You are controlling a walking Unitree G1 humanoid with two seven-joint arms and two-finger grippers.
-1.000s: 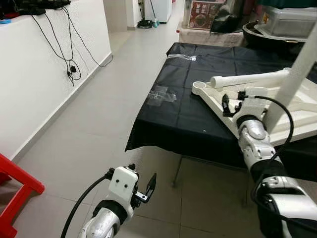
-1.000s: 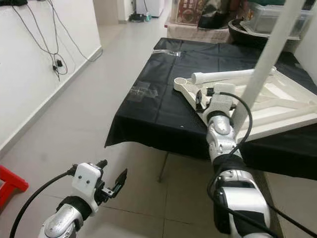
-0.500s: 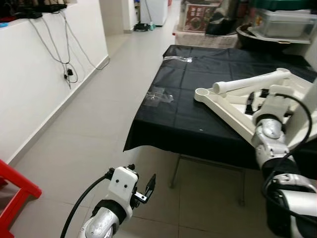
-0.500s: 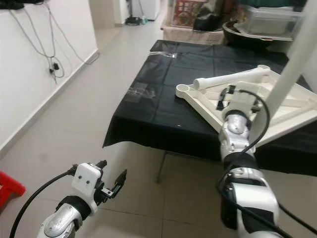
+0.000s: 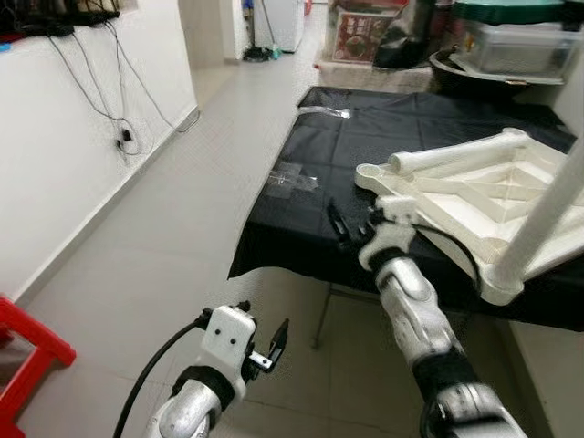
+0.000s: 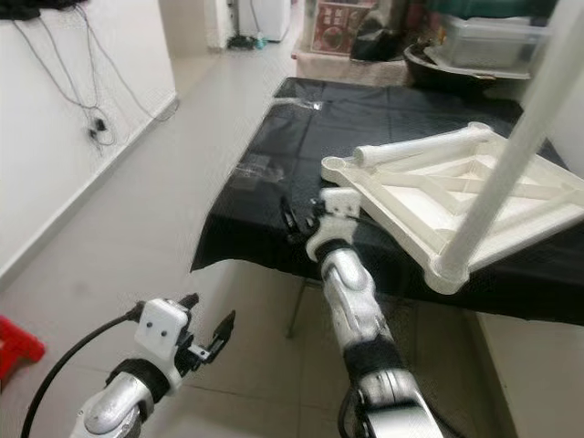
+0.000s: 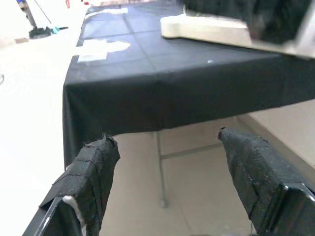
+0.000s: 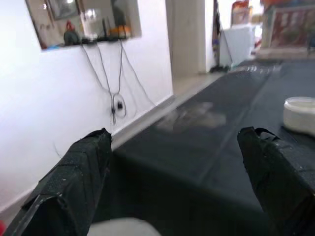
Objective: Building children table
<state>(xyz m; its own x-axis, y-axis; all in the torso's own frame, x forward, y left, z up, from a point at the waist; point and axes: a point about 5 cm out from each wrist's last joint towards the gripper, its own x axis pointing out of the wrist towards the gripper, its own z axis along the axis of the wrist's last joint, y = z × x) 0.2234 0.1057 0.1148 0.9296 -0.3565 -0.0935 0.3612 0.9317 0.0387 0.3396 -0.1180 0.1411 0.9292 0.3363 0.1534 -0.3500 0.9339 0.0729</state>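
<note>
At far left, a red stool stands on the pale tiled floor beneath a white wall hung with black cables. The robot's left gripper hangs low over the tiles, short of the table edge, its fingers spread wide and holding nothing.

Centre frame, a black cloth covers the work table, with strips of clear tape stuck on it. The right gripper hovers over the cloth's front edge, fingers parted wide and empty.

Just to its right and slightly beyond lies the white children's table, upside down on the cloth, its ribbed underside facing up. One white leg lies along the far rim, its long axis running left to right and rising a little rightward; a second leg stands from the near corner socket, leaning up and right. The right arm is clearly the nearer to the tabletop's left corner; the left is well apart and below.

Storage bins crowd the room's far end.
</note>
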